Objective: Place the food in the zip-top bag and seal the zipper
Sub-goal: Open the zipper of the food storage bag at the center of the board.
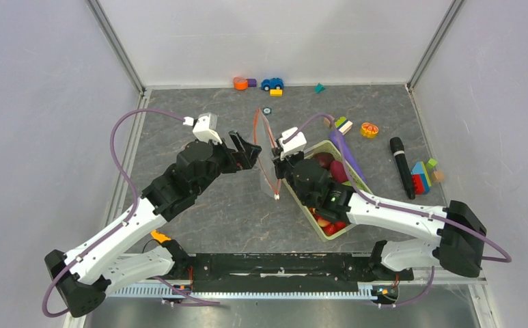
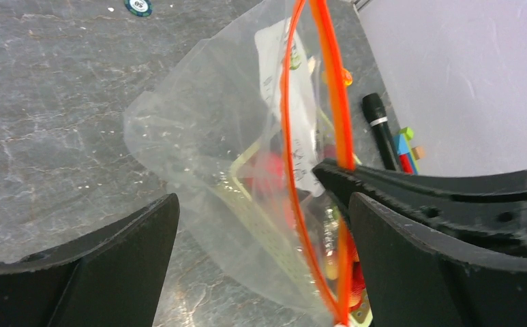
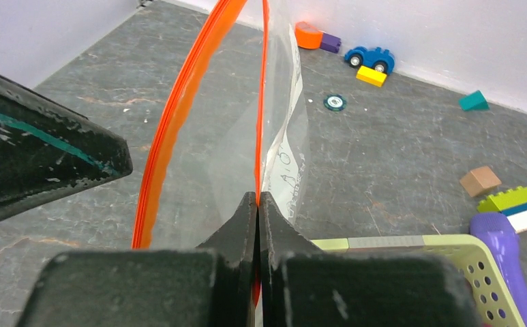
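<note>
Top external view: clear crinkly zip-top bag [image 1: 266, 176] was held upright at table centre, at 9 o'clock of pale green plastic basket [image 1: 348, 229].
Right gripper [image 3: 257, 199]: clenched on red-orange zipper strip [image 3: 172, 116].
Left gripper [image 2: 262, 204]: released, spread wide, facing bag's mouth.
Small toy fruits [image 1: 324, 161]: lay in basket.

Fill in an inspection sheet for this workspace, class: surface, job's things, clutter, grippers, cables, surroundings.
surface: grey marbled table.
job's things: zip-top bag held upright, zipper open; food in green basket.
clutter: toy car, blocks, black microphone along the far and right sides.
grippers: left gripper open, empty; right gripper shut on the zip-top bag's mouth.
cables: purple cable looping off each arm.
surroundings: pale walls, metal frame posts.
</note>
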Robot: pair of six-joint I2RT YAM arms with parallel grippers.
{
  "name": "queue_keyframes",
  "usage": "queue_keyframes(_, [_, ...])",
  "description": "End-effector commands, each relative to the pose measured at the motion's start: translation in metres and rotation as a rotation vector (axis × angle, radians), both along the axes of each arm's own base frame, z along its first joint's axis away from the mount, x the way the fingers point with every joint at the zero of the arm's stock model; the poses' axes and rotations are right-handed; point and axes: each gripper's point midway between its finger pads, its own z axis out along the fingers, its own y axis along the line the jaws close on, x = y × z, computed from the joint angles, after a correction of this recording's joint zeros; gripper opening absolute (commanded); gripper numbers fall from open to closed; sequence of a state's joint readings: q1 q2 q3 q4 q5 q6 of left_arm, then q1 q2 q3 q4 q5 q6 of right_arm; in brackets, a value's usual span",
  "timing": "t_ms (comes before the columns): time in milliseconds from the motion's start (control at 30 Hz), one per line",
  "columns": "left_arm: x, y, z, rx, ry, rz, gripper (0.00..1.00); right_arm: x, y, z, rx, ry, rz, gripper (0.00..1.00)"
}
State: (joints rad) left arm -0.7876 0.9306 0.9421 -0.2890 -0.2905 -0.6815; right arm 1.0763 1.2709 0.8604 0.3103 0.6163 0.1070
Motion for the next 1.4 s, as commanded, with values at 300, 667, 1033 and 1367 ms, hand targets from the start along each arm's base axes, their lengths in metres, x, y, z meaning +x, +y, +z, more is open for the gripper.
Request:
queue_keyframes(300, [0.014,-0.007,-0.036,-0.002,0.102,0.075,0.86,0.003,0.012,0.036,0.232,-0.018,-0.07,0.0])
queue_keyframes(667, [0.02,-0.023,-0.058,0.074,0.188,0.037,0.1,-0.004,0.011,0.024,0.212,-0.003,-0.025,0.0])
queue_keyframes(1033, [0.017,0.063,-0.058,0.352,0.161,0.316,0.02,0.007,-0.031,-0.009,0.12,0.029,-0.136,0.0])
queue_keyframes(1367, [0.002,0.097,-0.07,0.501,0.206,0.359,0.02,0.033,-0.056,-0.082,0.136,0.207,-0.122,0.0])
